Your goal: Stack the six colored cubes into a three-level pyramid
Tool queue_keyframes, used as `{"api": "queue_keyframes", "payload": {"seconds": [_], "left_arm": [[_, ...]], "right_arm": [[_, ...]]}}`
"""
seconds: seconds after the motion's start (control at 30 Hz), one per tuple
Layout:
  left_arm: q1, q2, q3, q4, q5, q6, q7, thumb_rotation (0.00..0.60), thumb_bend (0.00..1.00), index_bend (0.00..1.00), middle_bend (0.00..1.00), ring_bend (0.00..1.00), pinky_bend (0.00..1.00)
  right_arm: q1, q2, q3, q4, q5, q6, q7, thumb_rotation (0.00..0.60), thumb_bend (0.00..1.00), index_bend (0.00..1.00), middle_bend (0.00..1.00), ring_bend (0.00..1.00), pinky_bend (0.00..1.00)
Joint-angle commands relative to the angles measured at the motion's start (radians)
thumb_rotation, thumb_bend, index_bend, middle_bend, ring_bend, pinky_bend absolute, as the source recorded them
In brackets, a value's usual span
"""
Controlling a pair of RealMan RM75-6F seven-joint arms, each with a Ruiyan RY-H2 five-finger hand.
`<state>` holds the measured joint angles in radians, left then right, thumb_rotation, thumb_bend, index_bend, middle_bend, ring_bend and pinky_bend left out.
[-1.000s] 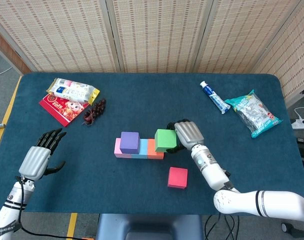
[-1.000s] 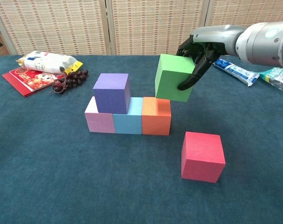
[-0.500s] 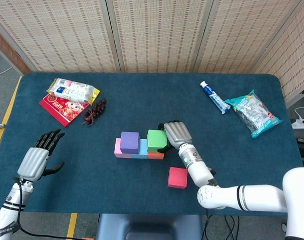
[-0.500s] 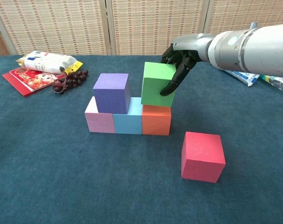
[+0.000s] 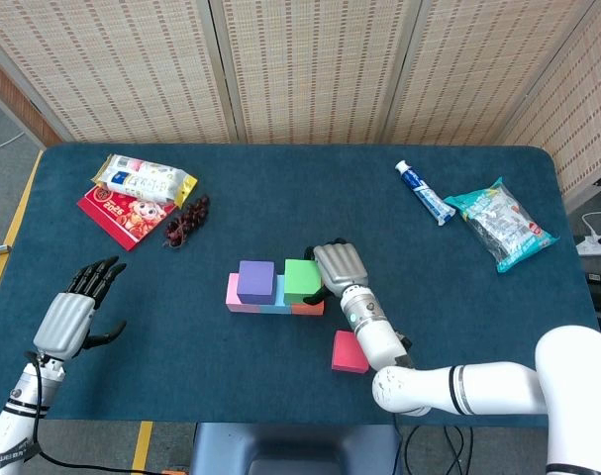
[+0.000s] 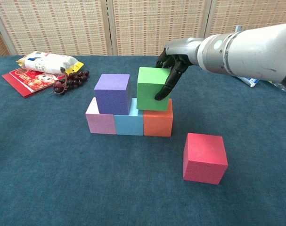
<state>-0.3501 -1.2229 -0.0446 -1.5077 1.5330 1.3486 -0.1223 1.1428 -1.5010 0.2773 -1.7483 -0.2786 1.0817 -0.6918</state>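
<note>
Red cube [image 6: 205, 157] alone in front, untouched, L hand [image 5: 77, 312] unchanged w/ fingers spread, holding nothing, while R hand [image 6: 173, 61] has carried green cube [image 6: 153, 88] left and down onto blue cube [image 6: 129, 119]/orange cube [image 6: 158, 118] beside purple cube [image 6: 112, 93], fingers still gripping it.

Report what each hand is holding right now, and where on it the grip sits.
The right hand holds the green cube by its front and rear faces. The left hand holds nothing, fingers apart.
</note>
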Motion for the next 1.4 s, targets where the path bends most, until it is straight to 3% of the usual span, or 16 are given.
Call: {"api": "queue_keyframes", "payload": {"seconds": [0.03,1.4], "left_arm": [[0.001,-0.003,-0.001,0.004,0.0,0.0,-0.004,0.6,0.31,0.03,0.0,0.0,0.11],[0.012,-0.016,-0.004,0.048,0.012,0.001,-0.068,0.6,0.31,0.03,0.0,0.0,0.1]], "right_arm": [[0.006,-0.008,-0.001,0.006,0.006,0.002,-0.008,0.6,0.26,0.6,0.53,0.38,0.26],[0.043,-0.082,0.018,0.05,0.054,0.056,-0.094,0.6,0.26,0.57,0.53,0.37,0.21]]}}
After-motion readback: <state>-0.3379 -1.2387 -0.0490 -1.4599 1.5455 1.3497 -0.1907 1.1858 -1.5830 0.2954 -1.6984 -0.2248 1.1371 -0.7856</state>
